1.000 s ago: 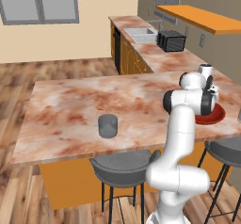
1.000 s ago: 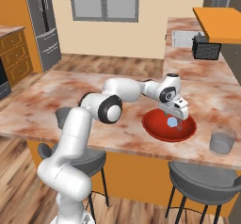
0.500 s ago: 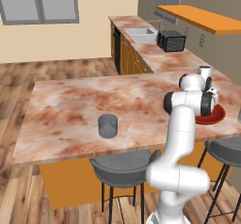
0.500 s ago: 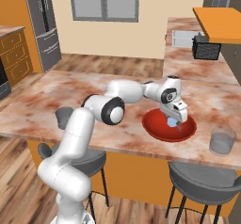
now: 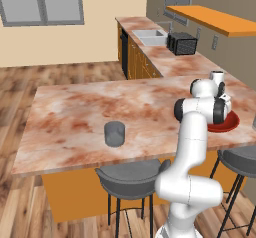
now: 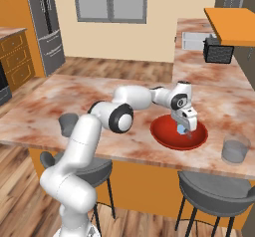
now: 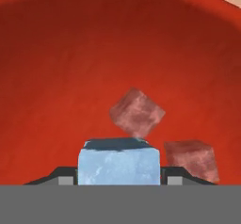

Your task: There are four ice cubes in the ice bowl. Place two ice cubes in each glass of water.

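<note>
The red ice bowl (image 6: 164,137) sits at the counter's near right edge. My gripper (image 6: 184,129) reaches down into it. In the hand view a pale blue ice cube (image 7: 118,165) fills the gap between my fingertips, and the gripper (image 7: 118,181) is shut on it, low over the bowl floor (image 7: 70,53). Two more ice cubes (image 7: 137,113) (image 7: 192,158) lie just beyond, tinted red by the bowl. One glass of water (image 6: 235,149) stands right of the bowl, the other (image 5: 114,133) far to the left. The bowl (image 5: 227,124) peeks out behind my arm.
Two grey bar stools (image 6: 211,193) (image 5: 131,178) stand under the counter's front edge. A dark toaster oven (image 5: 182,43) and a sink (image 5: 150,34) are on the back counter. An orange shelf (image 5: 215,19) hangs on the far right wall.
The hand has sunk a little lower into the bowl and its jaws have closed in from wide open onto one ice cube.
</note>
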